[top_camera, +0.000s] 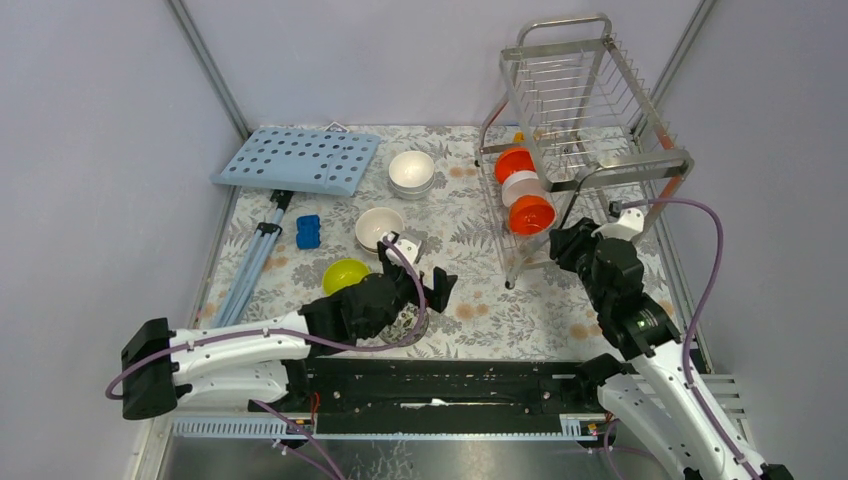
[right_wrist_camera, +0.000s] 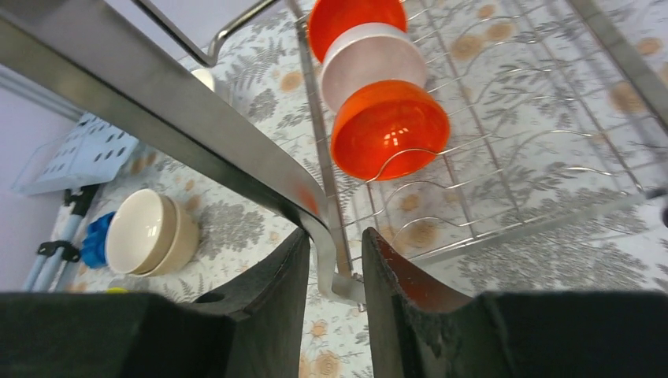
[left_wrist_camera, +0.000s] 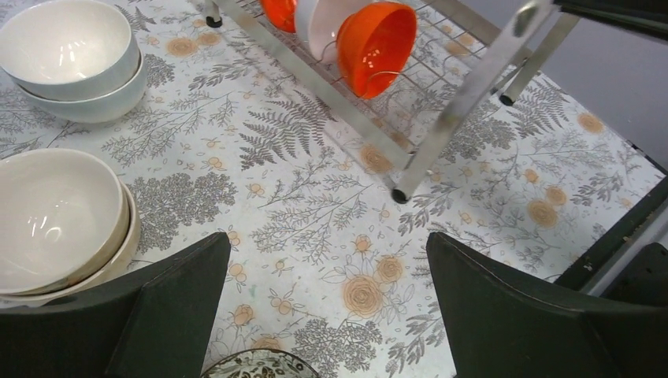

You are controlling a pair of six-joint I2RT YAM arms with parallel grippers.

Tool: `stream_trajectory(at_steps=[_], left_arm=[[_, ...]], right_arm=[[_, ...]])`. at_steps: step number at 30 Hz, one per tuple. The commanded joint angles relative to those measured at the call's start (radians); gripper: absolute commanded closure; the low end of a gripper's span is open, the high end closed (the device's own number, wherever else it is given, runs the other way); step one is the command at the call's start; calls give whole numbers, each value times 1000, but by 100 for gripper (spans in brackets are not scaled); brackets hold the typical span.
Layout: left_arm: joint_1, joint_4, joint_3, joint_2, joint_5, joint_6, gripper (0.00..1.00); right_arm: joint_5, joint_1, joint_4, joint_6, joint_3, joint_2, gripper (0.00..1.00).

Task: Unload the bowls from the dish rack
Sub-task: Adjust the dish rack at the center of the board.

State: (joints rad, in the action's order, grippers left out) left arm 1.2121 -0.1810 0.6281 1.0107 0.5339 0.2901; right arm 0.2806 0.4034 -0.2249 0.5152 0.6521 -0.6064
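Shiny steel-wire dish rack [top_camera: 620, 170], glossy bowls [right_wrist_camera: 386, 130]

The tablecloth [top_camera: 490, 312] is white with grey ferns and orange flowers. In the silver rack [top_camera: 620, 166] are two orange bowls [top_camera: 531, 214] and one white bowl [top_camera: 520, 186]. The board [top_camera: 300, 160] is light blue.

Bright, even light falls from overhead, so the floral surface [top_camera: 480, 300] carries only faint, soft-edged shadows beneath the dish rack [top_camera: 590, 120] and the arms. Glare stays small: white highlights sit on the glossy orange bowl [right_wrist_camera: 390, 126] and inside the cream bowls [left_wrist_camera: 55, 213], and the rack's steel bar has a pale sheen in the right wrist view. Both wrist views keep straight lines nearly straight toward their edges. The dark fingers [left_wrist_camera: 504, 315] of the left end effector [left_wrist_camera: 327, 244] and the nearest rack bars look soft and out of focus.
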Motion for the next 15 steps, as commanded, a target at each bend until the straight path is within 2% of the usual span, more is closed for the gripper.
stream_trajectory(at_steps=[1, 9, 15], left_arm=[[-47, -77, 50, 34, -78, -13, 1], [-147, -172, 132, 153, -200, -1, 1], [-259, -294, 239, 319, -294, -10, 1]], right_arm=[[198, -15, -148, -55, 49, 49, 64], [282, -15, -238, -71, 69, 107, 67], [326, -16, -320, -81, 79, 166, 68]])
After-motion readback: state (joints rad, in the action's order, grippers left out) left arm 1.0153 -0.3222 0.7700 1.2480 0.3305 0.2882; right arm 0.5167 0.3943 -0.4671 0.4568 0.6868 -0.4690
